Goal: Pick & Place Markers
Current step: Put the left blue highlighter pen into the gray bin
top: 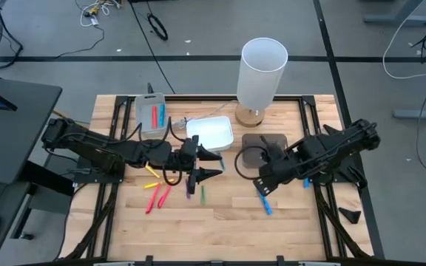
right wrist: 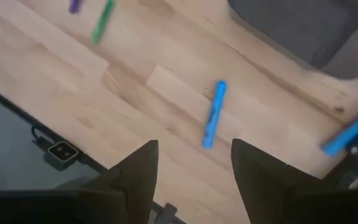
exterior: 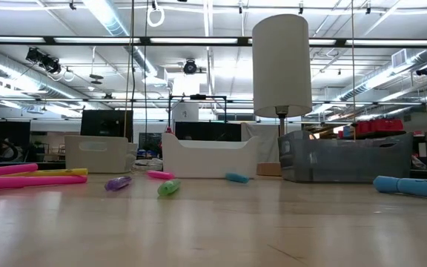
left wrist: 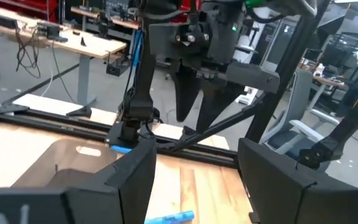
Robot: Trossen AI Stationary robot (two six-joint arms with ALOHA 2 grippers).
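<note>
No readable text, labels, brands or numbers in any view. The blue marker (right wrist: 213, 114) in the right wrist view may carry print along its barrel, but it's too blurred to make out. Same for the trays: nothing legible.

Our wooden table (top: 220, 222) and what lies on it

We see pink markers (top: 157, 196) and a yellow marker (top: 151, 171) near the left fingers (top: 207, 174), a green marker (top: 203, 194) just beyond them, a blue marker (top: 263, 204) beside the right fingers (top: 263, 186), plus three trays (top: 211, 134) and a lamp (top: 259, 74).
</note>
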